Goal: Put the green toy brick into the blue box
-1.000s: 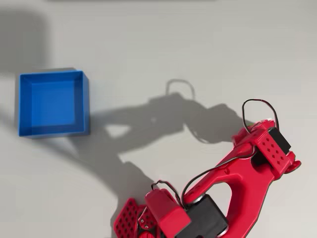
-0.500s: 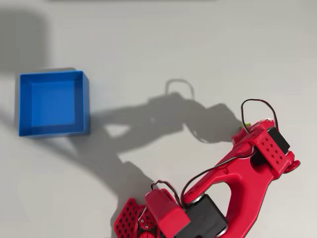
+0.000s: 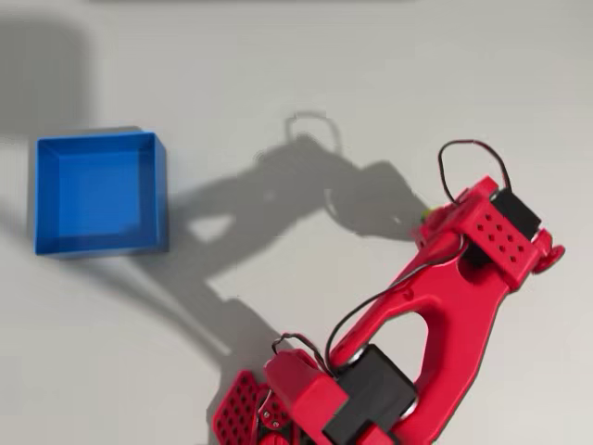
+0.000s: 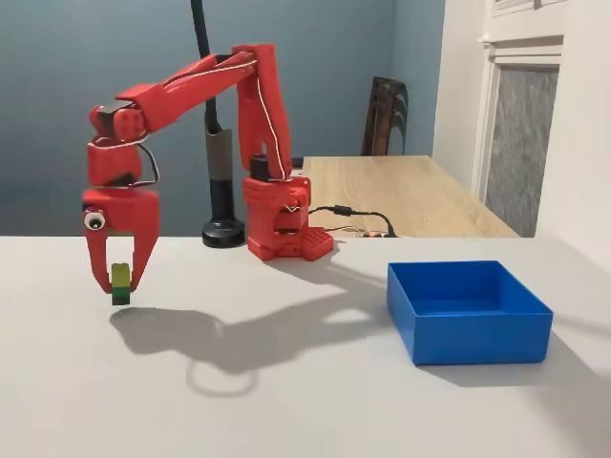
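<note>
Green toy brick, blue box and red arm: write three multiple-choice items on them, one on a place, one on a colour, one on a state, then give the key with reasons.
1. Where is the green toy brick?
A. Inside the blue box
B. Between the jaws of the gripper, above the table
C. Lying on the table beside the arm's base

2. What colour is the arm?
A. Red
B. White
C. Black

3. What is the state of the blue box?
A. Tipped on its side
B. Holding the brick
C. Upright and empty

Key: 1 B, the fixed view shows the brick clamped above its shadow on the table. 2 A, both views show a red arm. 3 C, the overhead view shows a bare blue floor.
</note>
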### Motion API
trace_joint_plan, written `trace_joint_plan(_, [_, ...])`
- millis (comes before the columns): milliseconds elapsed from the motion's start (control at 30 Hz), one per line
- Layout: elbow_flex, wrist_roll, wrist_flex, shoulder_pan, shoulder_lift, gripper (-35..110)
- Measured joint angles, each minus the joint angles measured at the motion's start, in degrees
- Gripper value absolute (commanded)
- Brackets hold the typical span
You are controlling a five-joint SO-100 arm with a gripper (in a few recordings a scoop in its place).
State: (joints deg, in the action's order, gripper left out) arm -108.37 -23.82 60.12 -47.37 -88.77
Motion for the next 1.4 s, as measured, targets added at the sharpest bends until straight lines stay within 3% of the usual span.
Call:
trace_joint_plan(400, [11.51, 1.41, 10.20, 9.58, 0.00, 0])
trace_joint_plan(1400, [17.67, 9.84, 13.54, 50.01, 0.00, 0])
